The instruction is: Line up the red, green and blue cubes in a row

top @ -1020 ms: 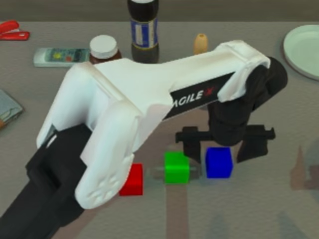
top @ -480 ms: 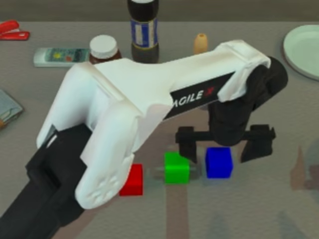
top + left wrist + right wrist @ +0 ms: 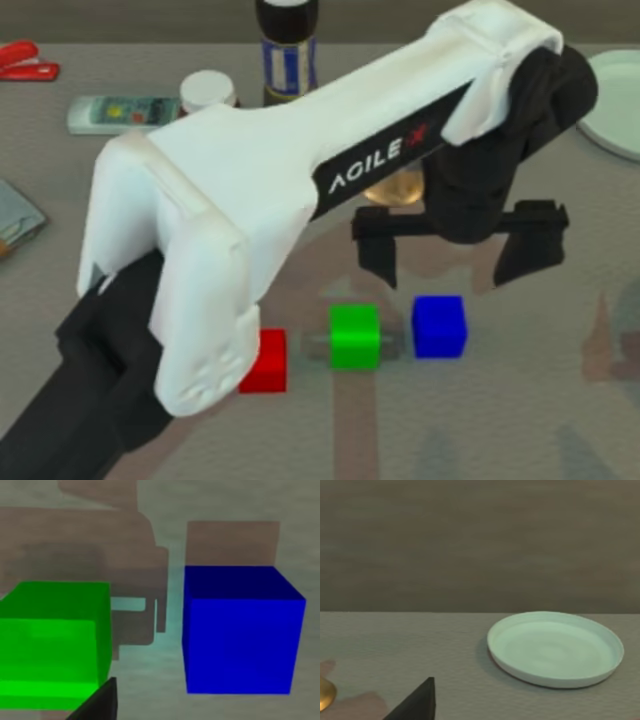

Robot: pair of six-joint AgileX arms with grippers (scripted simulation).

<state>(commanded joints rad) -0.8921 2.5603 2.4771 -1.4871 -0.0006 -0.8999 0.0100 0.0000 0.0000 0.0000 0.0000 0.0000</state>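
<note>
The red cube [image 3: 266, 360], green cube [image 3: 355, 336] and blue cube [image 3: 439, 326] are seen resting on the table [image 3: 560, 400] near its middle, side by side with small gaps, forming a nearly straight row. The left gripper [image 3: 458, 255] is held above and behind the blue cube, its jaws spread wide and empty. The lining-up is judged essentially complete; the right gripper is not shown

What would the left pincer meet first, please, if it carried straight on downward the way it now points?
Probably the blue cube, or bare table just behind it. The open left pincer hangs above the cube's far edge; depth is unclear.
</note>
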